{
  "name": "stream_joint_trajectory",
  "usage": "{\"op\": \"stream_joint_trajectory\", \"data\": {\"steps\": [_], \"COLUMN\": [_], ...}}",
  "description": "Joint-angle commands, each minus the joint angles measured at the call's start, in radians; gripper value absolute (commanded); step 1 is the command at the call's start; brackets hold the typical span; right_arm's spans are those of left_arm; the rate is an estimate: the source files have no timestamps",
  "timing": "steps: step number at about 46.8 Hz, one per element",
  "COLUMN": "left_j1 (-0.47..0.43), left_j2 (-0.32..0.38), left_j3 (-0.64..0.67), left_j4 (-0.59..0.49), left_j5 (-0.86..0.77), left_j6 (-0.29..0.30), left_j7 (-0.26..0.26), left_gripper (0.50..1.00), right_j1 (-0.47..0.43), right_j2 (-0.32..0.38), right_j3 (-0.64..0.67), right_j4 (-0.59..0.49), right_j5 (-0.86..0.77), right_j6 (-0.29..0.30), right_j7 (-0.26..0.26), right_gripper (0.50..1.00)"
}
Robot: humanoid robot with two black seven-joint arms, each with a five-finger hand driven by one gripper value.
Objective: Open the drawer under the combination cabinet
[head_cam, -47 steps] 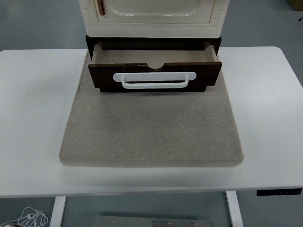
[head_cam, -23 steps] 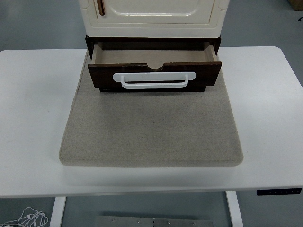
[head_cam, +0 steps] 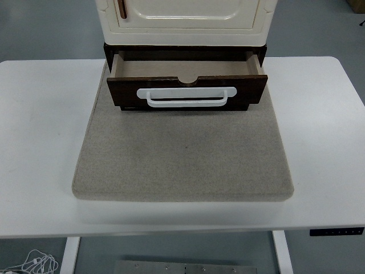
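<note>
A cream cabinet [head_cam: 185, 20] stands at the back of the table on a dark brown base. Its dark wooden drawer [head_cam: 122, 91] is pulled out toward me, and its light inside shows and looks empty. A white bar handle [head_cam: 186, 97] runs across the drawer front. Neither of my hands is in view.
A grey felt mat [head_cam: 182, 154] lies under the cabinet and covers the middle of the white table [head_cam: 40, 125]. A small brown handle [head_cam: 121, 8] shows on the cabinet door at the top left. White cables [head_cam: 34, 264] lie on the floor at the bottom left.
</note>
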Motion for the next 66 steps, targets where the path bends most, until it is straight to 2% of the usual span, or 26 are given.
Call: {"op": "stream_joint_trajectory", "data": {"steps": [1, 7, 16, 25, 35, 56, 66], "left_j1": [0.047, 0.150, 0.269, 0.358, 0.449, 0.483, 0.484], "left_j2": [-0.005, -0.026, -0.060, -0.087, -0.121, -0.196, -0.196], "left_j3": [-0.002, -0.001, -0.002, -0.004, 0.010, 0.067, 0.062], "left_j4": [0.011, 0.019, 0.017, 0.011, 0.016, 0.017, 0.019], "left_j5": [-0.016, -0.068, -0.195, -0.321, -0.317, -0.261, -0.263], "left_j6": [0.018, 0.041, 0.038, 0.013, -0.063, -0.066, -0.066], "left_j7": [0.029, 0.041, 0.041, 0.041, 0.040, 0.023, 0.022], "left_gripper": [1.000, 1.000, 1.000, 1.000, 1.000, 1.000, 1.000], "right_j1": [0.000, 0.000, -0.001, -0.001, -0.001, -0.001, 0.000], "right_j2": [0.000, 0.000, 0.000, 0.000, 0.000, 0.000, 0.000], "right_j3": [0.000, 0.000, -0.002, -0.002, -0.002, 0.008, 0.008], "right_j4": [0.000, 0.000, 0.002, 0.002, 0.002, 0.002, 0.002], "right_j5": [0.000, 0.000, -0.002, -0.002, 0.000, 0.003, 0.003], "right_j6": [0.001, -0.001, 0.001, 0.002, 0.002, 0.002, 0.005], "right_j7": [0.000, 0.000, 0.000, 0.000, 0.000, 0.003, 0.005], "right_gripper": [0.926, 0.926, 0.926, 0.926, 0.926, 0.926, 0.926]}}
